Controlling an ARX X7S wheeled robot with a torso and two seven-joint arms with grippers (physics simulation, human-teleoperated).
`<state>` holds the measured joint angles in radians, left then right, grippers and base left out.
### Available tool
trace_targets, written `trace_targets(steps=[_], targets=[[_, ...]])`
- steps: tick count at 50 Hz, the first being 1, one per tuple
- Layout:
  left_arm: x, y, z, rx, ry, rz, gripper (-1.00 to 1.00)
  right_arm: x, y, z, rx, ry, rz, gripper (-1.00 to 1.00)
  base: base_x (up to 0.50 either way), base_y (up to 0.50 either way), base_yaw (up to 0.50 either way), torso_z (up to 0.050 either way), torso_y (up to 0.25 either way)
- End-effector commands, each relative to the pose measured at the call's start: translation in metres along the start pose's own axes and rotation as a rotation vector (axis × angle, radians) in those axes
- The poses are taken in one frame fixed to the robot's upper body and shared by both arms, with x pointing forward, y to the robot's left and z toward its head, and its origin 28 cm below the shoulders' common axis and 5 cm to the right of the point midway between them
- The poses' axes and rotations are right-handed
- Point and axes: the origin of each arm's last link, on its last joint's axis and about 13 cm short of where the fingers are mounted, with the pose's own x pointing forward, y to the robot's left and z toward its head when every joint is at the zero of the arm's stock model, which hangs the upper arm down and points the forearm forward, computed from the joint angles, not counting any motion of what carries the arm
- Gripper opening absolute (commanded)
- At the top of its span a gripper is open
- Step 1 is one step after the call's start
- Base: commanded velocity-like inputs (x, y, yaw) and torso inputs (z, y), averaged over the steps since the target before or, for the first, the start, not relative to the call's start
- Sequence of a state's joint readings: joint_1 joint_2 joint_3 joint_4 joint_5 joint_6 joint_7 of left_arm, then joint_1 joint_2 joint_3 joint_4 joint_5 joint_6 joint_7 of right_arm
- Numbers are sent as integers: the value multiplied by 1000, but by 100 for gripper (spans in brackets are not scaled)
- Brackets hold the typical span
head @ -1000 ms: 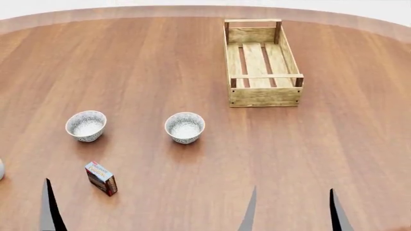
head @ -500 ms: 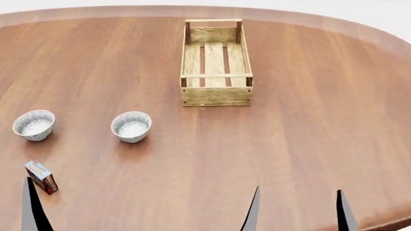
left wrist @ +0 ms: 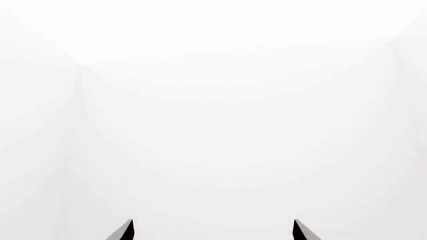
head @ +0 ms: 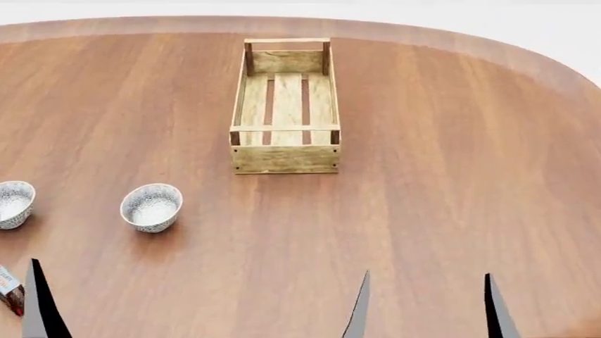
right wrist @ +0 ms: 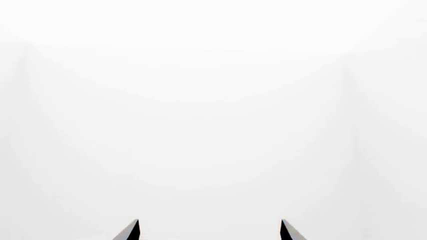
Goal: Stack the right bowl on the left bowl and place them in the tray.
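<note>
Two speckled white bowls stand on the wooden table in the head view. The right bowl (head: 151, 207) is whole; the left bowl (head: 10, 204) is cut by the picture's left edge. The tray (head: 286, 159), a long light-wood crate, lies empty farther back near the middle. My right gripper (head: 424, 310) is open at the near edge, well right of the bowls, holding nothing. One fingertip (head: 38, 303) of my left gripper shows near the left bowl. Both wrist views show only blank white, with the left gripper (left wrist: 212, 230) and right gripper (right wrist: 208, 230) open.
A small red-and-blue carton (head: 10, 289) lies at the near left, beside the left fingertip. The table (head: 451, 183) curves away to a rounded edge at the far right.
The head view has swung right: the bowls, carton and tray have slid left in the picture, and the left bowl now meets the edge. Both grippers stay open.
</note>
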<state>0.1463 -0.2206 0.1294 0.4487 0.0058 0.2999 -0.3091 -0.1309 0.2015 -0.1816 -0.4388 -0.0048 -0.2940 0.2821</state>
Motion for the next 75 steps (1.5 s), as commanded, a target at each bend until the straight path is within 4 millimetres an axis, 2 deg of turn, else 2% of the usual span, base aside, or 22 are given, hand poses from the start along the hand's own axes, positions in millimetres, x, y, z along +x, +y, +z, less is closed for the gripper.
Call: trace_targets(steps=[1,17,31,68,75], targets=[[1,1,1,0,-3,-2,100,1,3,2,-23,0,17,100,500,0,0,0,0],[4,-3,2,2,3,-23,100,8,-1,5,-30,8,-15,100,500,0,0,0,0],[18,-7,2,2,-3,-36,100,21,-2,2,-27,14,-5,100,500,0,0,0,0],[13,-10,-5,-4,18,-52,100,17,-1,-1,-91,20,-3,100,500,103,0,0,1],[12,-9,-4,-10,20,-52,100,17,-4,-6,-82,75,-11,100,464,133,0,0,0]])
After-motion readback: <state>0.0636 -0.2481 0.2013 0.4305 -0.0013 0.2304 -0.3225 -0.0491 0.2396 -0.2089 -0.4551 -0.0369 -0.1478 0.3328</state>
